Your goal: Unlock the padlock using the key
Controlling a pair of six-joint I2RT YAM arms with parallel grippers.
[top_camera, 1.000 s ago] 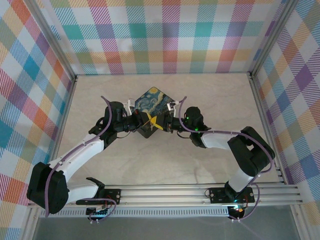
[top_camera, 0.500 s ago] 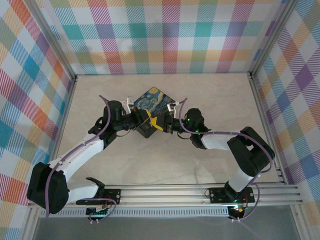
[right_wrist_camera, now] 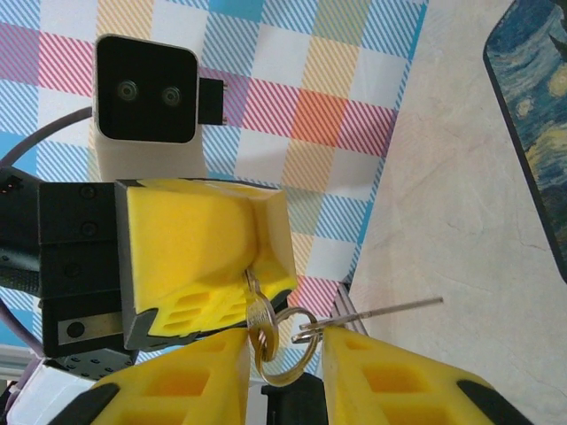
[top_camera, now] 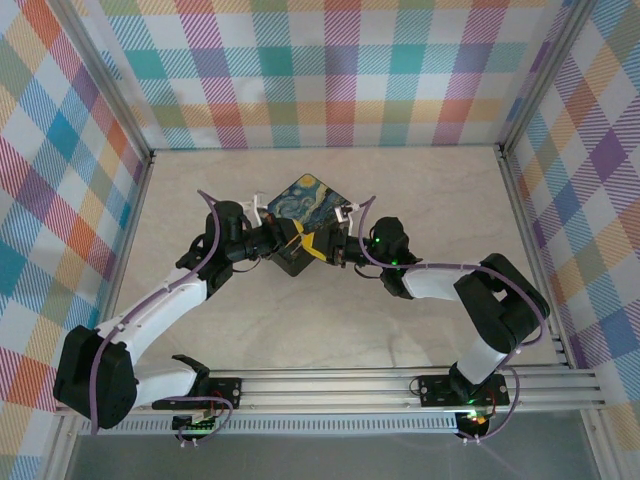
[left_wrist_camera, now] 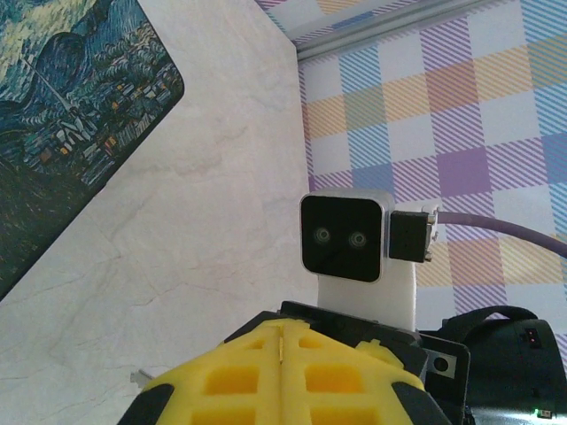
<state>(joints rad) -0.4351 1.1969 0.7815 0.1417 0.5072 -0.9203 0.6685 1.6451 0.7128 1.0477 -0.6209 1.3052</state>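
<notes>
Two sets of jaws meet at the near corner of the starry box (top_camera: pixel 300 203) on the table (top_camera: pixel 430 200); the left jaws are pressed shut on a key (right_wrist_camera: pixel 260 335); its ring hangs between the right jaws, parted, clamping nothing.

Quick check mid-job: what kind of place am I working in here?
Looks like a robot test cell, probably for recording data: plaid wall panels in an aluminium frame enclose a pale marble-look tabletop, with the left arm and right arm bolted to a rail at its near edge.
</notes>
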